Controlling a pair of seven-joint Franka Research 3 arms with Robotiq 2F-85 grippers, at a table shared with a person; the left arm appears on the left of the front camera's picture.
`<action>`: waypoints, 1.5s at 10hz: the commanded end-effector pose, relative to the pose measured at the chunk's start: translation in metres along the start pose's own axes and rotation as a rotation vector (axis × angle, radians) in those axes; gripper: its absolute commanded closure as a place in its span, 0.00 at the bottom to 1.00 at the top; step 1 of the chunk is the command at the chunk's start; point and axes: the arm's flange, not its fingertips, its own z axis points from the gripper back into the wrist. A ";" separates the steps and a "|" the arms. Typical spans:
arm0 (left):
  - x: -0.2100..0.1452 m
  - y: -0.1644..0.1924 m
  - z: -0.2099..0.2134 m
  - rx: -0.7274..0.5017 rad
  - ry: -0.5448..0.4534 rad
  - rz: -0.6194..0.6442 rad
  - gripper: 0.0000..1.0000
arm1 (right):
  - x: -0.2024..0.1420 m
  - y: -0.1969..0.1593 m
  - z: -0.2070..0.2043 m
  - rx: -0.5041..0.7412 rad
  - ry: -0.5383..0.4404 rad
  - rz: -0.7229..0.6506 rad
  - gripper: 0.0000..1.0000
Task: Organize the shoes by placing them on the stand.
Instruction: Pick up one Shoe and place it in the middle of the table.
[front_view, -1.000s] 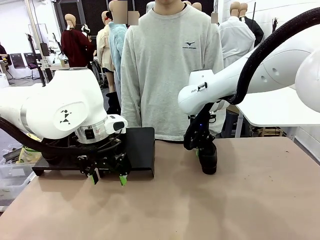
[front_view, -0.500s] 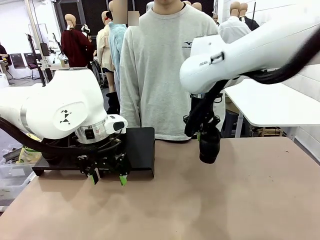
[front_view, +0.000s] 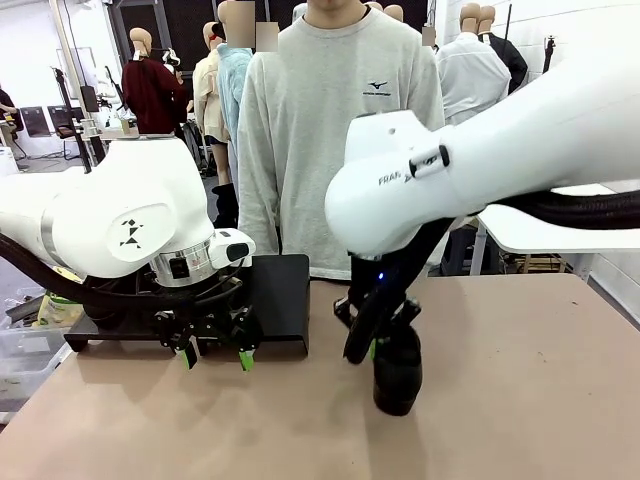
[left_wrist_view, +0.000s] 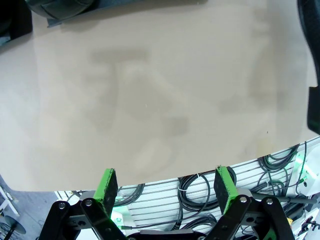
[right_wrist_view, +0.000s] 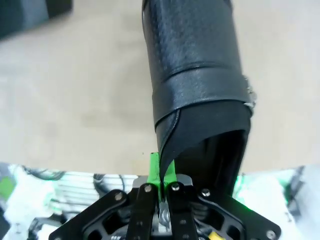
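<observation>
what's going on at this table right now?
Shoe sorting. The right end effector is shut on the rim of a black shoe, which hangs toe-down just above the brown table near its middle. The left end effector is open and holds nothing, low over the table in front of the black stand at the left. A person in a grey sweatshirt stands at the far side, not handling anything.

The left arm (front_view: 120, 225) hid most of the stand (front_view: 285, 300); at 12 o'clock, the shoe's (right_wrist_view: 192, 65) toe was cut off.
</observation>
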 end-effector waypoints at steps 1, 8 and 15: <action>-0.001 0.001 0.001 -0.006 0.008 0.000 0.00 | 0.005 0.001 -0.006 0.058 -0.016 0.031 1.00; -0.001 0.001 0.001 -0.006 0.008 0.000 0.00 | 0.017 0.001 -0.055 0.096 0.141 0.020 0.69; -0.001 0.001 0.001 -0.006 0.008 0.000 0.00 | 0.016 -0.003 -0.037 0.124 0.128 0.022 0.00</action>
